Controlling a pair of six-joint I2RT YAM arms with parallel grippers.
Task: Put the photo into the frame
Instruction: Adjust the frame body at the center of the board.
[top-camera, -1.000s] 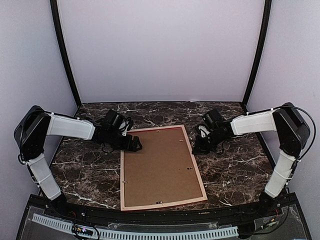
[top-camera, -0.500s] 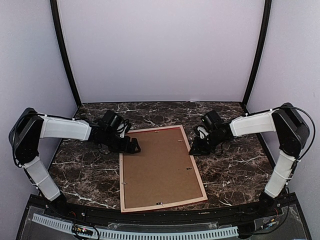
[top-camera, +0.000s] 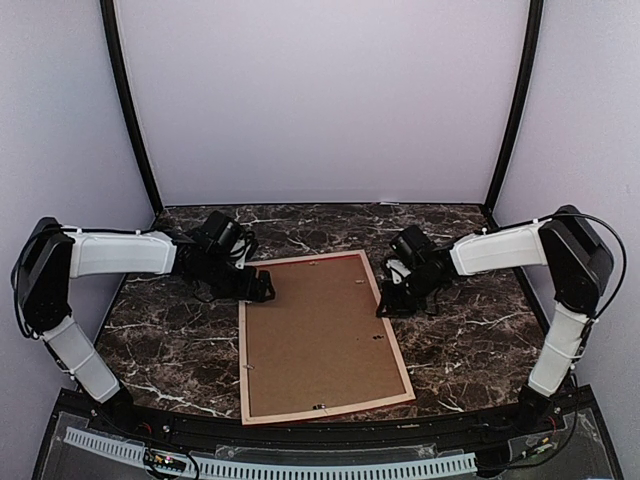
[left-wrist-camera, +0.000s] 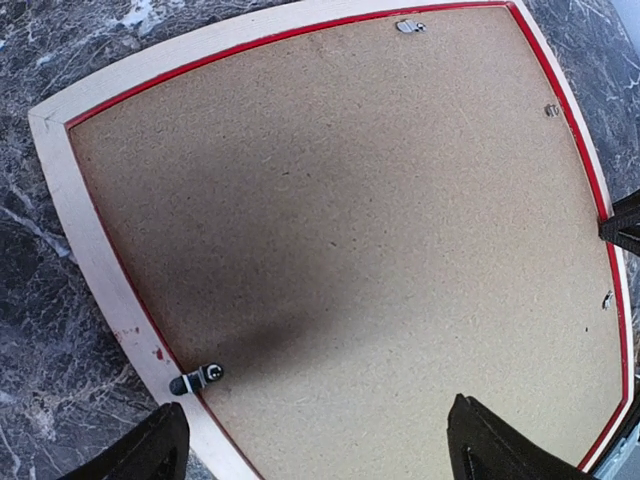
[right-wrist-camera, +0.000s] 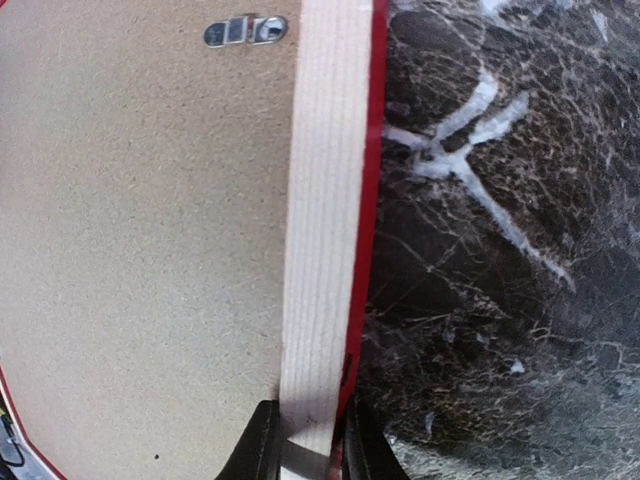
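Evidently the frame (right-wrist-camera: 325, 200) lies back-up on the marble table (top-camera: 470, 330), long axis running away from the bases, right rail nipped by the right gripper (right-wrist-camera: 310, 445) (the nearer arm), left gripper (left-wrist-camera: 325, 455) spread wide above its far-left corner; photo unseen.

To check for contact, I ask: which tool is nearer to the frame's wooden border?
Right. The right tool straddles the frame's right border, touching it; the left tool hangs open over the frame's far left corner.
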